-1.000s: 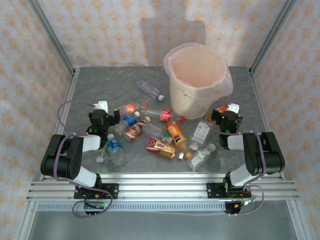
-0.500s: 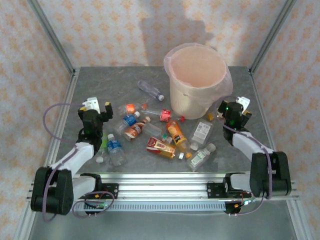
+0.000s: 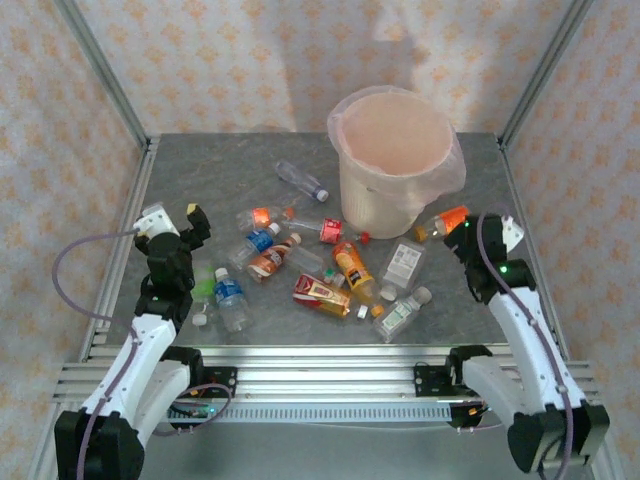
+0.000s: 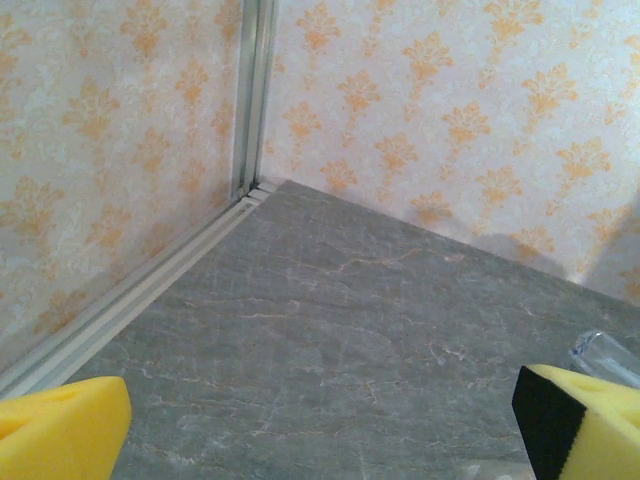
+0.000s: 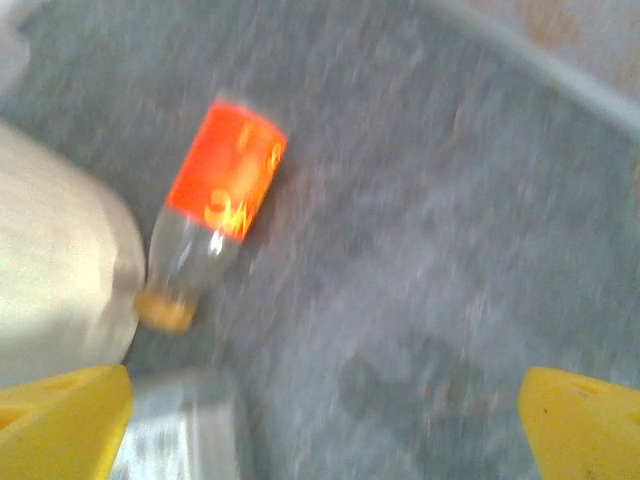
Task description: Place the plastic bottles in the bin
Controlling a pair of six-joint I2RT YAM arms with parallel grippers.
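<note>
the right gripper [image 3: 488, 232] hangs over the right edge of the table [image 3: 200, 170], just off the near right side of the bin [image 3: 375, 205]. its jaws stand fully spread with nothing between them; in the wrist view its yellow pads [image 5: 60, 420] sit at the two lower corners with bare table between.

the orange-labelled bottle [image 5: 225, 180] lies on its side just ahead of that gripper and a little to its left, cap end close to the foot of the bin, base pointing out toward the right edge. its long axis runs roughly crosswise to the line between the pads, so closing across its body looks to need only a small turn of the wrist. this arm is by far the nearer one to it.

the left gripper [image 3: 176, 222] is over the left edge, also wide open and empty, facing the far left corner. the other bottles [image 3: 322, 293] lie scattered across the middle of the table, none in the bin that i can see.
</note>
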